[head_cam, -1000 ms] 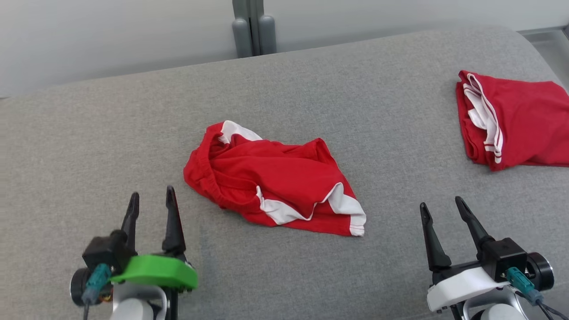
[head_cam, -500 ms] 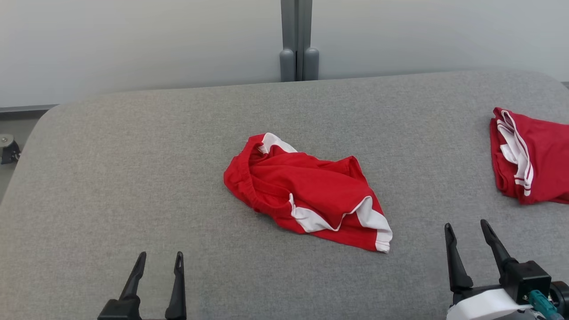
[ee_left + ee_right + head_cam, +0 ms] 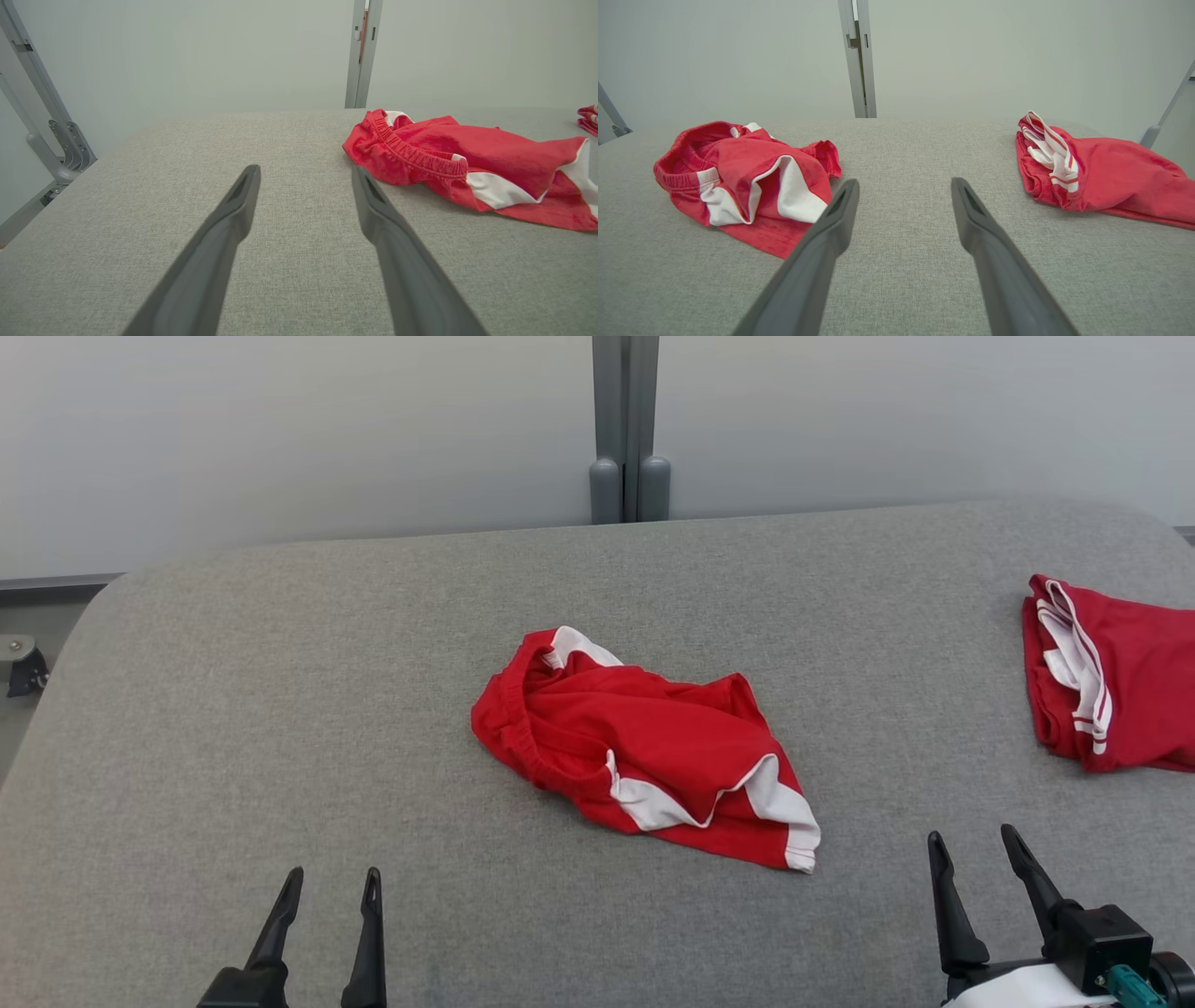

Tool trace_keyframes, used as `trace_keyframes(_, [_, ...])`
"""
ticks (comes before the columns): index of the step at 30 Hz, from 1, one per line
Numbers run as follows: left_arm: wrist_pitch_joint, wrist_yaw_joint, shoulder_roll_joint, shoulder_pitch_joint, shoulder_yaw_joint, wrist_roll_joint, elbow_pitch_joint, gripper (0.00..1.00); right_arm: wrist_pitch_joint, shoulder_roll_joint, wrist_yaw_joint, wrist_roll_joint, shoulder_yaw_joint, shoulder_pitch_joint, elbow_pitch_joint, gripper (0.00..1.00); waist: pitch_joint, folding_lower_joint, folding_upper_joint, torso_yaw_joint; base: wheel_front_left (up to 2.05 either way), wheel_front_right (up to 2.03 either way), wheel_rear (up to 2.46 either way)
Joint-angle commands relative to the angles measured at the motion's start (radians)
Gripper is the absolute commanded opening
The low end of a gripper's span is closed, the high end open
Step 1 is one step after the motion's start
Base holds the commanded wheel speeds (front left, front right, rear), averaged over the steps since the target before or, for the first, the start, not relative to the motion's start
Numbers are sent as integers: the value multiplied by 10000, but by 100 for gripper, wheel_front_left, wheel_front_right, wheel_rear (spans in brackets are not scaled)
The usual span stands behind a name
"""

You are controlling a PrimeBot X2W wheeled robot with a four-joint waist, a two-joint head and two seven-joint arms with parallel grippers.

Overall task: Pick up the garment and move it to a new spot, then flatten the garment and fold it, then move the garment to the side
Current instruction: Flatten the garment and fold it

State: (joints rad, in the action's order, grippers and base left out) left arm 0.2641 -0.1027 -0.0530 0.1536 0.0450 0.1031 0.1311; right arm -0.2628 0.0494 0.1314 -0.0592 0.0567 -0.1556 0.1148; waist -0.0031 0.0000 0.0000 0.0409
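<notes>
Garment (image 3: 644, 751) = red shorts w/ white side panels, lying crumpled approx mid-pad (image 3: 280, 728) on the grey fabric, nothing holding it. Elastic waistband is bunched at its left end, curling toward the far side. White-trimmed leg hem spreads to the near right, one corner pointing at the near edge. Cloth is folded over itself, w/ several creases across the red middle.

L gripper (image 3: 335, 875) sits at near left, fingers pointing far, jaws spread wide, nothing btw them. It's well apart from the garment, which lies farther off and to its right. Left wrist view: both fingers over bare pad, waistband just beyond & right of the right-hand fingertip, no contact.

R gripper (image 3: 971, 835) sits at near right, jaws likewise wide apart & empty. The garment's hem corner lies to its left and a bit farther. Right wrist view: garment is left of the fingers and the left-hand fingertip overlaps the hem edge in that view, but head view shows bare pad btw them.

2nd garment (image 3: 1116, 695), also red w/ white stripes, is a loosely folded heap at far right of the pad, partly cut off by the view's edge. It's well apart from the first, w/ neither gripper touching it.

Grey post (image 3: 625, 420) stands behind the pad's far edge, approx ctr, against a pale wall (image 3: 280, 439).
</notes>
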Motion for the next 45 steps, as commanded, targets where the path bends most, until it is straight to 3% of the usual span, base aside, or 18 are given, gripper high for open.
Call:
trace_keyframes(1, [1,-28,2,-117,-56,-91,21,100,-27,20,-15,-50,-22,-24,31,100,8,0,0,-63,0,0,0])
trace_keyframes(11, [1,-111,24,-401,-60,-65,260,100,-27,18,-15,-64,-196,133,102,100,71,0,0,-329,0,0,0])
trace_keyframes(18, [-85,-194,18,-2373,1418,-296,1081,100,-27,20,-15,42,-525,497,-29,100,346,0,0,-784,0,0,0])
trace_keyframes(25, [-2670,-253,-7,-4788,3089,-184,2672,100,-27,15,-15,-141,-773,788,-119,100,804,0,0,-1426,0,0,0])
trace_keyframes(28, [-3792,-264,-47,-5420,3459,-24,3577,100,-27,18,-15,-230,-856,817,-64,100,939,0,0,-1731,0,0,0])
trace_keyframes(34, [-4688,-256,-196,-5905,3465,367,4995,100,-27,17,-15,-294,-860,870,-24,100,1047,0,0,-2168,0,0,0])
trace_keyframes(36, [-4721,-261,-169,-5981,3493,507,5264,77,-27,17,-15,-305,-812,842,-31,100,1044,0,0,-2220,0,0,0])
trace_keyframes(37, [-4720,-264,-159,-6024,3528,554,5389,56,-27,15,-15,-299,-807,827,-27,100,1033,0,0,-2240,0,0,0])
trace_keyframes(38, [-4750,-266,-152,-6033,3558,607,5480,44,-27,15,-15,-291,-801,808,-18,100,1022,0,0,-2251,0,0,0])
trace_keyframes(40, [-4731,-271,-145,-6115,3620,801,5699,31,-27,15,-15,-252,-810,805,5,100,1021,0,0,-2271,0,0,0])
trace_keyframes(41, [-4731,-272,-139,-6156,3633,866,5753,19,-27,15,-15,-246,-821,829,13,100,1026,0,0,-2274,0,0,0])
trace_keyframes(42, [-4759,-274,-124,-6211,3654,995,5805,0,-27,16,-15,-246,-833,867,22,100,1029,0,0,-2279,0,0,0])
trace_keyframes(45, [-4859,-278,-81,-6364,3711,1589,5768,0,-27,16,-15,-271,-891,958,34,100,1036,0,0,-2323,0,0,0])
